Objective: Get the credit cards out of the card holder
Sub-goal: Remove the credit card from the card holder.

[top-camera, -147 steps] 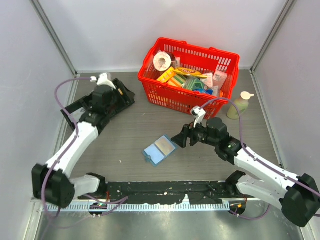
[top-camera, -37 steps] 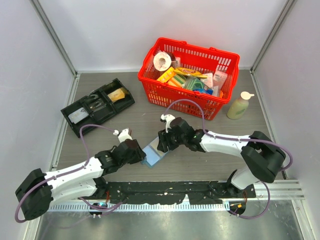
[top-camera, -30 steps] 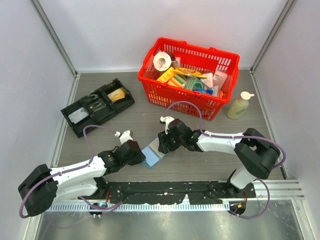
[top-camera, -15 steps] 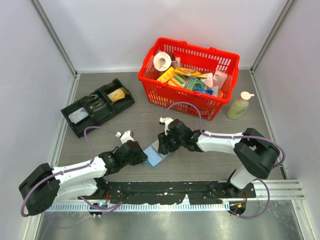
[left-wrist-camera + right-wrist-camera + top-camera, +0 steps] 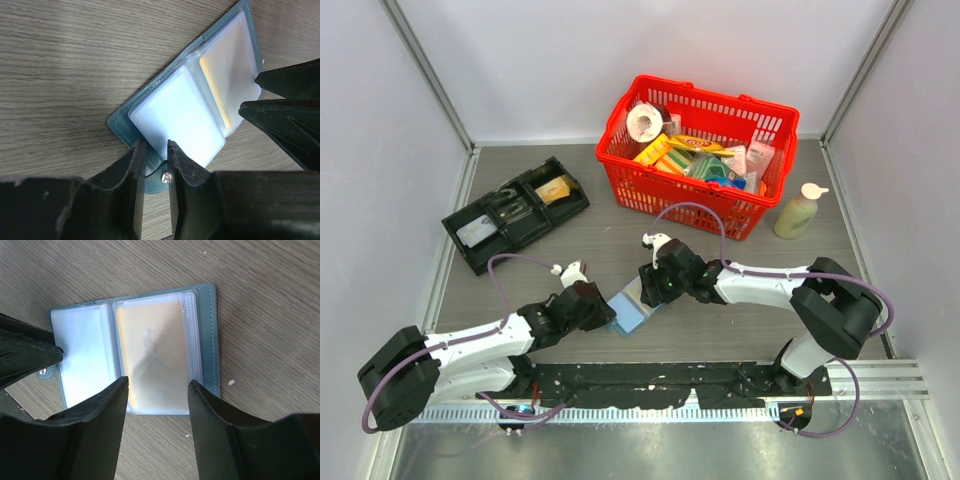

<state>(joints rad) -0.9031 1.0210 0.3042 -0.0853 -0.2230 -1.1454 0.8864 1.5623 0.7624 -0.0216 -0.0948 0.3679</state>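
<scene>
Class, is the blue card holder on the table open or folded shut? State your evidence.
Open. The card holder lies spread flat, both clear pocket pages showing, an orange-tan card inside one.

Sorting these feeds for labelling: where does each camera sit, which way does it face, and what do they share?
Top external: above and behind the arms, looking down at the table; both show, left gripper and right gripper at the card holder.
Left wrist: on the left arm, facing down at the card holder; own fingers pinch its edge.
Right wrist: on the right arm, facing down at the orange-tan card; own fingers spread.
Shared: all show the card holder.
</scene>
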